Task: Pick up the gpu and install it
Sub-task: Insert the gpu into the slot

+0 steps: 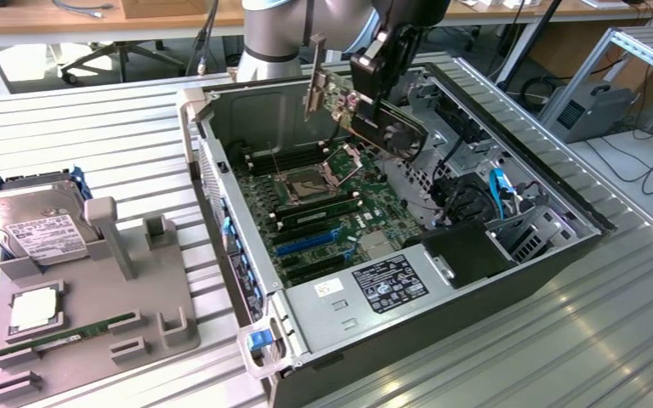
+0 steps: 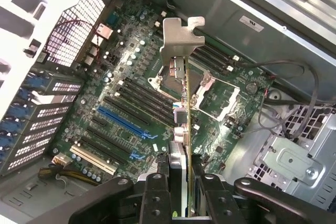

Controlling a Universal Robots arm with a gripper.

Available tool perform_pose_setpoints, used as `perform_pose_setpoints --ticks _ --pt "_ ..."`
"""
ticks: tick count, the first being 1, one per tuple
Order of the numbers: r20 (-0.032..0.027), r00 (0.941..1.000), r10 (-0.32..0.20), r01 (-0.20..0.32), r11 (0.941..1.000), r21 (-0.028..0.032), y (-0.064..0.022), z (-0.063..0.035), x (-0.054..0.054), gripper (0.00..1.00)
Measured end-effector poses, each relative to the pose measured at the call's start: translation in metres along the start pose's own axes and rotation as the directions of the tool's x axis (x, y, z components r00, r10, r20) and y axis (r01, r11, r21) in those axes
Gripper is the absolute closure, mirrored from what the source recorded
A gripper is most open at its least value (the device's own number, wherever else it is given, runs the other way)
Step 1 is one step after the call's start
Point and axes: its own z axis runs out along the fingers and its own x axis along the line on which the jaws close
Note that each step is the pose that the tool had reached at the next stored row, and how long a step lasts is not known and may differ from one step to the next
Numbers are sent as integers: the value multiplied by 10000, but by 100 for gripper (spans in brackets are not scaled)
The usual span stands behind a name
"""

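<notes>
Step in hand: gpu (image 1: 386,126) is carried in the air over the open computer case (image 1: 207,127); not yet seated, by the look of it.
Jaws: gripper (image 2: 184,182) is clamped on the gpu's upper edge, one finger on each face, with the card hanging on edge between them.
Card position: above the CPU socket (image 1: 303,183), well clear of the motherboard (image 2: 105,77). Its metal bracket (image 2: 177,40) points toward the case's back wall.
Target (judgement): the long blue slot (image 2: 123,121) lies off to one side of the card's edge. The two are not lined up.
Doing it well (judgement): keep the card upright and parallel to the slot. Watch that the bracket tongue meets the rear slot openings (image 2: 44,129) rather than the board.
Edges: the case wall stands near the bracket end. The drive cage (image 2: 294,161) and loose grey cables (image 2: 294,108) lie on the far side.
Open room: free air above the slot rows; a RAM stick stands up between CPU socket and blue slot.
Off-task: hard drive (image 1: 37,225) and RAM stick (image 1: 71,333) sit in the grey fixture (image 1: 111,280), well apart from the case.
</notes>
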Motion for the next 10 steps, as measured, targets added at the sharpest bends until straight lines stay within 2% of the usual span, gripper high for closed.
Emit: perform_pose_setpoints --ticks 10 --pt "-17 9990 -456 456 9990 -10 0 0 0 73"
